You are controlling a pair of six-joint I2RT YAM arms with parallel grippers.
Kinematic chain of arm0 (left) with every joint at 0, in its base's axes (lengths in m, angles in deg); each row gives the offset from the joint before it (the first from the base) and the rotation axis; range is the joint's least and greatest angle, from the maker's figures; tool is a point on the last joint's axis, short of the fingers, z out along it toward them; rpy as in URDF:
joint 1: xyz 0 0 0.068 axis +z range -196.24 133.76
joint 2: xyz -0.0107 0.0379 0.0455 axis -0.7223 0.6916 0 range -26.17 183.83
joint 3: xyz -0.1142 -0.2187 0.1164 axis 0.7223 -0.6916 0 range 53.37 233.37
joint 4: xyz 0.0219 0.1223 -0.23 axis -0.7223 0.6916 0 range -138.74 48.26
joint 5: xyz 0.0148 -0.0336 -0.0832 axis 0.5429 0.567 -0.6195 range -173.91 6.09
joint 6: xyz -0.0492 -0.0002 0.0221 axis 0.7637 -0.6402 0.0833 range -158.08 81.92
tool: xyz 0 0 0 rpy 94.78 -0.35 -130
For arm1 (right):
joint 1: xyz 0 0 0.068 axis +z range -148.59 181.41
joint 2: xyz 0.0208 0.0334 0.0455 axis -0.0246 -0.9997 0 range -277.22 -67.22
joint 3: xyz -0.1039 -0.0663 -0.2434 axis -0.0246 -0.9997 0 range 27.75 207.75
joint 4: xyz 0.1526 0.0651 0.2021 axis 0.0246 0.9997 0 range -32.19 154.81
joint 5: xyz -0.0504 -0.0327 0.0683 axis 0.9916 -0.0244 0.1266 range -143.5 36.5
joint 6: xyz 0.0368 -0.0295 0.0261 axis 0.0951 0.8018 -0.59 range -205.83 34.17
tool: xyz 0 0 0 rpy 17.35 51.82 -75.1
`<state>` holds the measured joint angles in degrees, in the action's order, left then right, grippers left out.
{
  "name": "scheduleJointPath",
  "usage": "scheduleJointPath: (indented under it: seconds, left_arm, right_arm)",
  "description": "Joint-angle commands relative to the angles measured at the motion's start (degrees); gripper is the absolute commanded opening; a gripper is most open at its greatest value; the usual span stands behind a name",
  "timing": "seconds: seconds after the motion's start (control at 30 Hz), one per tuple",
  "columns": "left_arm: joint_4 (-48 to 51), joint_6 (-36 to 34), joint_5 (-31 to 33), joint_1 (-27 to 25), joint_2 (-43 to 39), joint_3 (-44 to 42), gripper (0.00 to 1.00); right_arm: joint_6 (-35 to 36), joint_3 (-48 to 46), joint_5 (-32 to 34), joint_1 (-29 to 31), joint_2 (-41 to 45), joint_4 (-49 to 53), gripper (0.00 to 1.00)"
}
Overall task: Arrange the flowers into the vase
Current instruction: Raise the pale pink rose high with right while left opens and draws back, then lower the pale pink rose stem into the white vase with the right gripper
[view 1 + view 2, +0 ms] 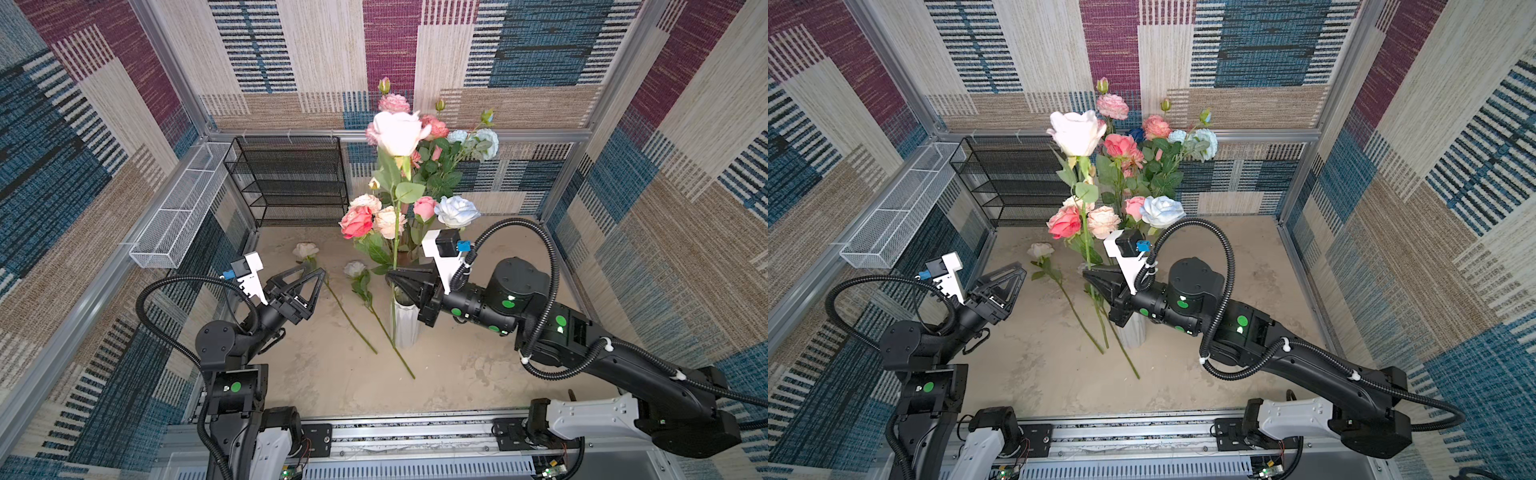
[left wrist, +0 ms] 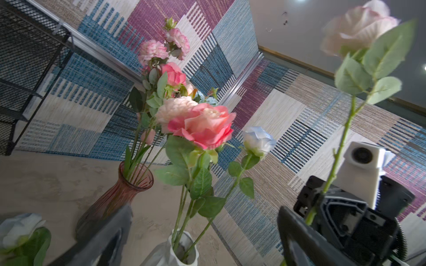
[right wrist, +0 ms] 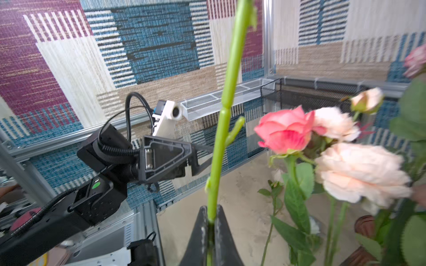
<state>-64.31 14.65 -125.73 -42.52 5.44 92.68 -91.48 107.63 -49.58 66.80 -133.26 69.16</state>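
Right tool (image 1: 390, 277) is clamping the pale rose (image 1: 399, 133) low on its stem (image 3: 222, 129), which is looking light, wiry and a bit top-heavy. Left tool (image 1: 312, 277) is hanging spread and empty.

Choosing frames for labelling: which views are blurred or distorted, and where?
Left wrist view: fingers and held rose soft, pink rose sharp. Right wrist view: its stem and peach bloom blurred. Both top views: sharp, though the posts lean outward, wide-angle.
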Motion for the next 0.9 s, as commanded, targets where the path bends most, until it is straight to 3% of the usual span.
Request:
scheduleJointPath:
  seconds: [0.0, 0.23, 0.47, 0.87]
  left_arm:
    - [0.9, -1.0, 3.4, 0.1, 0.9, -1.6, 1.00]
    - [1.1, -0.6, 3.2, 0.1, 2.9, -4.4, 0.99]
    - [0.4, 0.4, 3.3, 0.1, 3.9, -6.2, 1.00]
    - [-0.1, 0.4, 3.2, 0.1, 4.4, -7.0, 1.00]
  right_arm:
    - [6.9, 0.7, 9.3, 0.0, 1.1, -4.2, 0.00]
    - [15.4, 1.8, 14.0, 0.0, 0.8, -11.0, 0.00]
    - [19.1, 0.8, 15.6, -0.6, -2.8, -14.8, 0.00]
    - [8.9, -10.5, 13.0, -3.2, -1.3, -15.2, 0.00]
